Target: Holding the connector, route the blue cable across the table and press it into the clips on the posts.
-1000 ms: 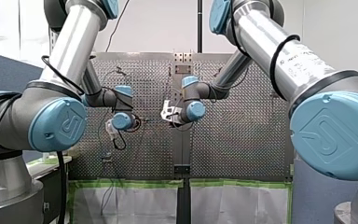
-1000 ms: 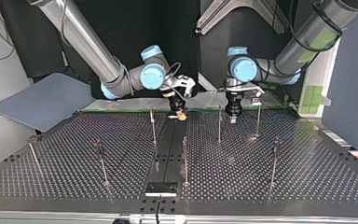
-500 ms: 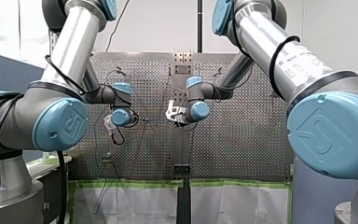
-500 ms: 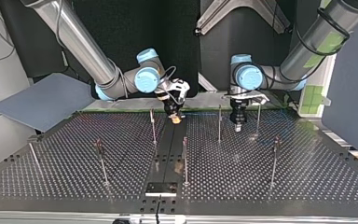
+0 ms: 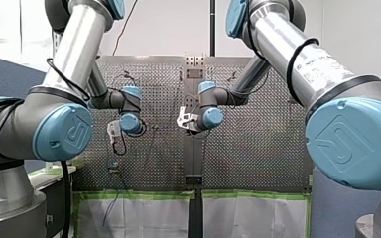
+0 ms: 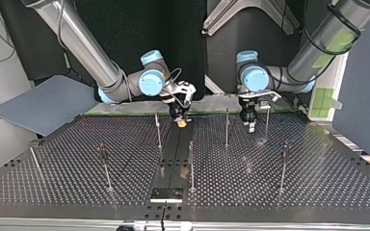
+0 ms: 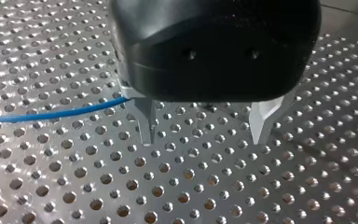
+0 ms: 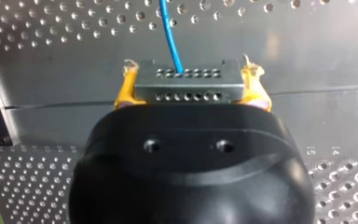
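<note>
My right gripper point(image 8: 193, 84) clamped on grey metal connector point(image 8: 186, 91); thin blue cable point(image 8: 170, 35) leaves it. My left gripper point(image 7: 205, 130), fingers apart, above perforated metal table point(image 7: 74, 186), cable beside it.

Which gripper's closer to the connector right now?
Right. My right gripper clamps the connector between its yellow pads; my left gripper hangs open apart, beside the blue cable.

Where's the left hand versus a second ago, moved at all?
Yes. In the top view my left hand shifted to the view's right, away from the post at its left and toward the post at its right.
</note>
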Robot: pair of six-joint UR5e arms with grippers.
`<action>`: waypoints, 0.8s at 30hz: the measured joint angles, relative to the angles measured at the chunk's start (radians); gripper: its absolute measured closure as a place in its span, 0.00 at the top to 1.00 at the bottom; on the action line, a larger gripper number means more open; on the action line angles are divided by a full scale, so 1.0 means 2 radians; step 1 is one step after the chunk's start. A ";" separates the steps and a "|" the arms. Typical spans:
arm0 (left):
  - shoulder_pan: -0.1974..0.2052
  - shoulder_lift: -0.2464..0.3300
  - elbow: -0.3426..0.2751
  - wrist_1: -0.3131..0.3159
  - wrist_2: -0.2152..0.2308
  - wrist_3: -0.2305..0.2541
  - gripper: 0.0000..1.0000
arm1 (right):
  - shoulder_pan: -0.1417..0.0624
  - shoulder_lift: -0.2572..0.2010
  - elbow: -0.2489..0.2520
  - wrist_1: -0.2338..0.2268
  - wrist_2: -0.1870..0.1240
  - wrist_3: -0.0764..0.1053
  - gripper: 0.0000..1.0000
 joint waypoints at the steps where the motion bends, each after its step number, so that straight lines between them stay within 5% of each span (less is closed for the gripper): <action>1: -0.002 0.003 -0.002 -0.004 -0.004 0.004 0.98 | 0.000 0.000 0.000 0.000 0.000 0.000 0.00; 12: -0.033 0.053 -0.047 -0.055 -0.009 0.007 0.98 | -0.008 0.000 0.000 0.001 0.000 0.000 0.00; 24: -0.084 0.105 -0.054 -0.103 -0.046 -0.010 0.98 | -0.010 -0.001 0.000 0.010 0.000 -0.002 0.00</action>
